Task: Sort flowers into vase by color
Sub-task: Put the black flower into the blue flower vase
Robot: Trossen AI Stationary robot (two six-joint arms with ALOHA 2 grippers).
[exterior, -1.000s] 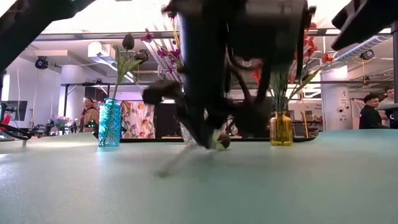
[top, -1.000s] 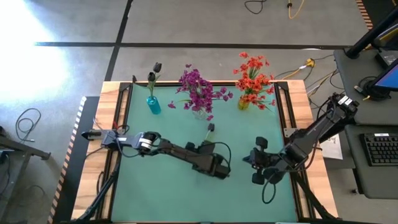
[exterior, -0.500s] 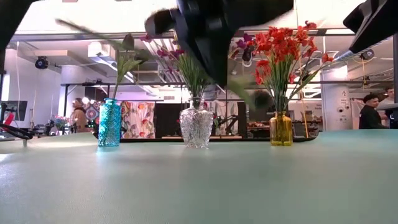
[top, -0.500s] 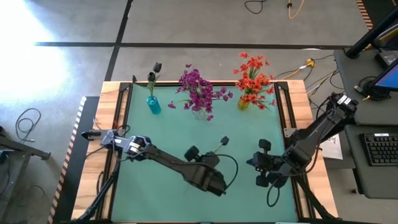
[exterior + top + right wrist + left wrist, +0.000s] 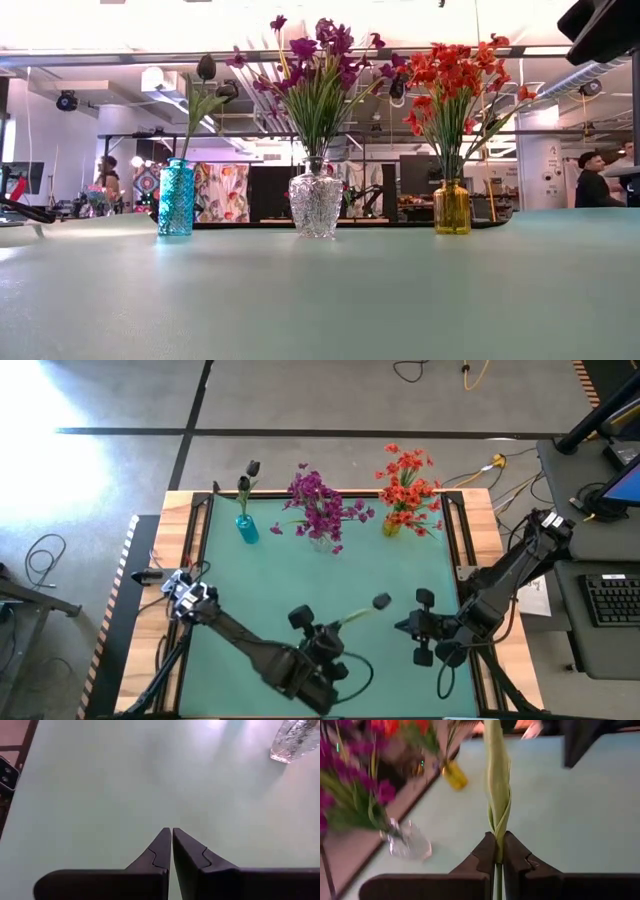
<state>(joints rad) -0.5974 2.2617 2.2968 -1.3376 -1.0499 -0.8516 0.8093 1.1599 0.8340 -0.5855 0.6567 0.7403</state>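
Three vases stand along the far edge. A blue vase [image 5: 246, 528] holds a dark bud [image 5: 252, 467], a clear vase [image 5: 320, 541] holds magenta flowers [image 5: 320, 500], and a yellow vase [image 5: 391, 527] holds orange-red flowers [image 5: 408, 485]. My left gripper [image 5: 335, 628], near the table's middle front, is shut on a loose flower [image 5: 360, 612]. Its dark bud [image 5: 381, 601] points toward my right gripper [image 5: 402, 627], which is shut on nothing above the mat's right part. The low view shows the vases and part of my right gripper. My left gripper pinches the flower's green stem [image 5: 498, 851], where the leaves wrap it, between its two fingers. The stem runs along the fingers and sticks out past their tips. In the high view the flower is lifted clear of the mat, and its bud end points to the far right.
The green mat [image 5: 250, 590] lies inside a black frame on a wooden table [image 5: 150, 650]. My right arm [image 5: 500, 575] reaches in from the right edge. In the low view, the room behind the table holds people and desks. Cables lie on the floor beyond the far edge.
My left gripper has risen from the mat and swung toward the near edge, rolling as it went. The flower has gone with it. A second ago the flower lay on the mat under the fingers; now it is lifted clear, with its bud farther right.
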